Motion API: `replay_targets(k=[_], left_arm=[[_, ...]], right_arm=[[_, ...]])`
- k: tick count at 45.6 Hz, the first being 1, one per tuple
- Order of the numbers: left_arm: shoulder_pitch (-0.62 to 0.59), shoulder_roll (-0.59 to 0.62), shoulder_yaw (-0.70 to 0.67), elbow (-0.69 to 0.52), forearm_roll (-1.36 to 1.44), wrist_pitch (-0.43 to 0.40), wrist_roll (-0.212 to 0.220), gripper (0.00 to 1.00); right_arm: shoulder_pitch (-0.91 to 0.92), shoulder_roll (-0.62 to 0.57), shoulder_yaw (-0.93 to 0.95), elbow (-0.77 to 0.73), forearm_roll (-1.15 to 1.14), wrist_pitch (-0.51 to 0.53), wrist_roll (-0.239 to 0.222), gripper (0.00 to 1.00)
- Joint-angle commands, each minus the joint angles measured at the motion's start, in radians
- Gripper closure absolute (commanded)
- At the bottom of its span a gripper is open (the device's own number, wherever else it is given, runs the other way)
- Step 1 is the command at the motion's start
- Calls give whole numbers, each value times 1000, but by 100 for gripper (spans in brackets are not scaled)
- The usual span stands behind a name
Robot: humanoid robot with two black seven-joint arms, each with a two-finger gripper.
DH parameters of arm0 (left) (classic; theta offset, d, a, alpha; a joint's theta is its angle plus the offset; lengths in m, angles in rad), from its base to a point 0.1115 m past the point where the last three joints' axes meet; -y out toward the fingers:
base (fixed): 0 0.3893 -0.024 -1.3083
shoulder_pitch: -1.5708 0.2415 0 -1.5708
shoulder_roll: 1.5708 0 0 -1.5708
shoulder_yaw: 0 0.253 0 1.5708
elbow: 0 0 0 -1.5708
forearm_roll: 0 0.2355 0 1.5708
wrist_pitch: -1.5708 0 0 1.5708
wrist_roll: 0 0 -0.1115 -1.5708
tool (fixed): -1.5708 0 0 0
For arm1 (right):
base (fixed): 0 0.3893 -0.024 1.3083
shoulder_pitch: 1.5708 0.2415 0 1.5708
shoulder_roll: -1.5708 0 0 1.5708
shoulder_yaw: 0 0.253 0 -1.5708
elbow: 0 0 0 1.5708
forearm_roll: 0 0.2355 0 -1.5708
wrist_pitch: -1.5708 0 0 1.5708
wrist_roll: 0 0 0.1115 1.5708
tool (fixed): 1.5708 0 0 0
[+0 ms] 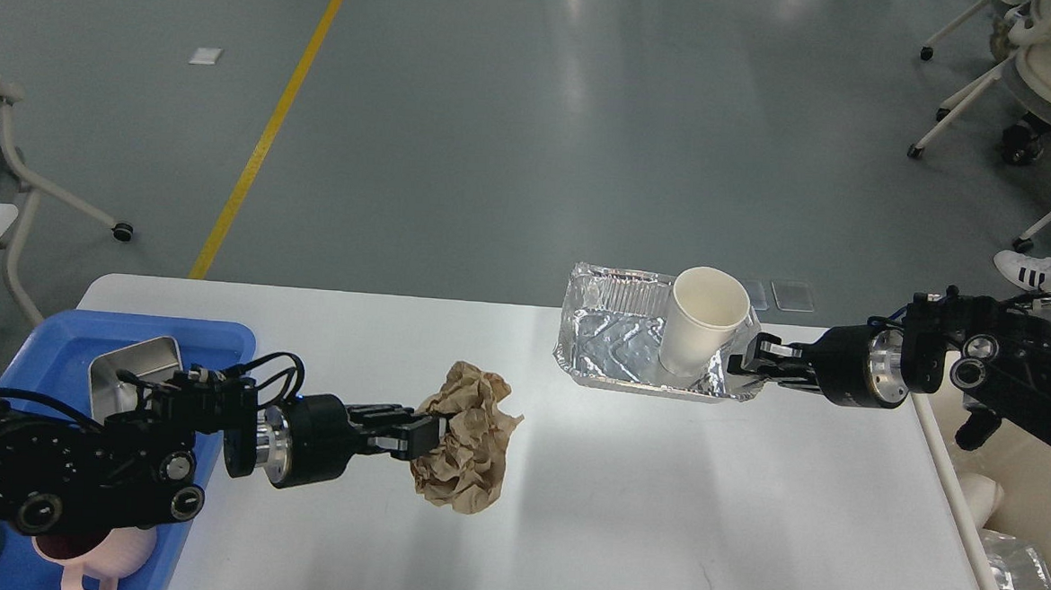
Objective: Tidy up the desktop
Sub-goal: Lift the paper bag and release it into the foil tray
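The desktop (659,500) is a wide white tabletop. My left gripper (424,435) is shut on a crumpled brown paper ball (469,436) and holds it above the desktop, left of centre. My right gripper (745,364) is shut on the right rim of a foil tray (618,340), held above the far edge of the desktop. A white paper cup (702,320) stands tilted in the tray's right end, next to the gripper.
A blue plastic tray (217,337) sits at the desktop's left end with a steel square container (130,373) in it. A pink mug (93,556) shows under my left arm. A cream bin (1026,519) stands past the right edge. Chairs and a person's shoe are at the far right.
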Motion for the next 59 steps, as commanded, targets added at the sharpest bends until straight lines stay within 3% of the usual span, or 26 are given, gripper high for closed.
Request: replay_targets(k=[1, 11, 19, 28, 34, 51, 59], left_arm=[[-97, 94, -9, -87, -1, -15, -19, 100], [-262, 139, -40, -122, -102, -29, -32, 100], [-410, 123, -41, -93, -229, -104, -31, 99], [-489, 97, -32, -53, -263, -138, -26, 99], [-493, 45, -20, 6, -265, -166, -23, 98], [-348, -355, 22, 373, -274, -167, -19, 95], [-281, -453, 14, 465, -274, -161, -19, 94]], right_arm=[[0, 7, -2, -1, 0, 0, 0, 100], [0, 12, -3, -1, 0, 0, 0, 100], [-1, 10, -3, 2, 0, 0, 0, 100], [-1, 13, -2, 2, 0, -2, 0, 100], [-1, 13, -2, 3, 0, -2, 0, 100], [2, 12, 6, 7, 0, -2, 1, 100], [2, 7, 6, 7, 0, -2, 1, 100]])
